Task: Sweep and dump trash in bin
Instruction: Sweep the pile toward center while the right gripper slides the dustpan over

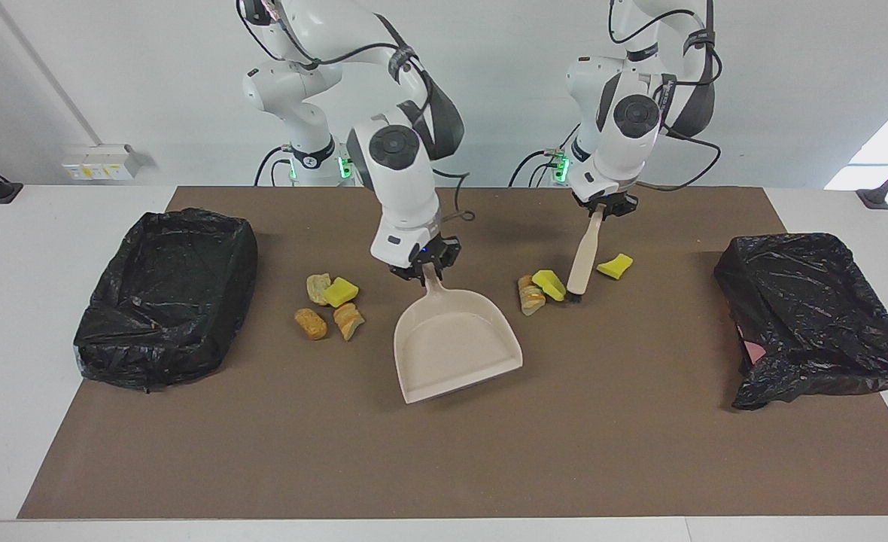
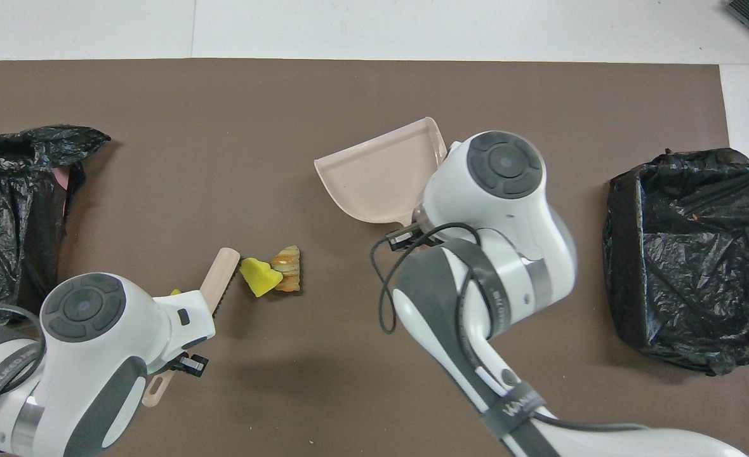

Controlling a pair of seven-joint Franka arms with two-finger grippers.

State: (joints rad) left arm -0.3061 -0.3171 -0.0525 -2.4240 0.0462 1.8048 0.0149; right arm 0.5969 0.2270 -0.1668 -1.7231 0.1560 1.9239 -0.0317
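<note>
Nearest the robots, the left pincer [image 1: 604, 209] points down from a bent arm, clamped on the handle of a tilted brush [image 1: 584, 254] whose bristle end is lifted above the surface just beside a yellow wedge [image 1: 548, 284] and a bread slice [image 1: 529, 295], with another yellow wedge [image 1: 614, 266] close by. Slightly farther out, the right pincer [image 1: 423, 271], on an arm leaning toward mid-surface, is closed on the dustpan [image 1: 455, 342] handle, the pan angled open away from the robots. Four more scraps [image 1: 333, 307] lie between the dustpan and the black-bagged bin [image 1: 165, 297] at the right arm's end.
</note>
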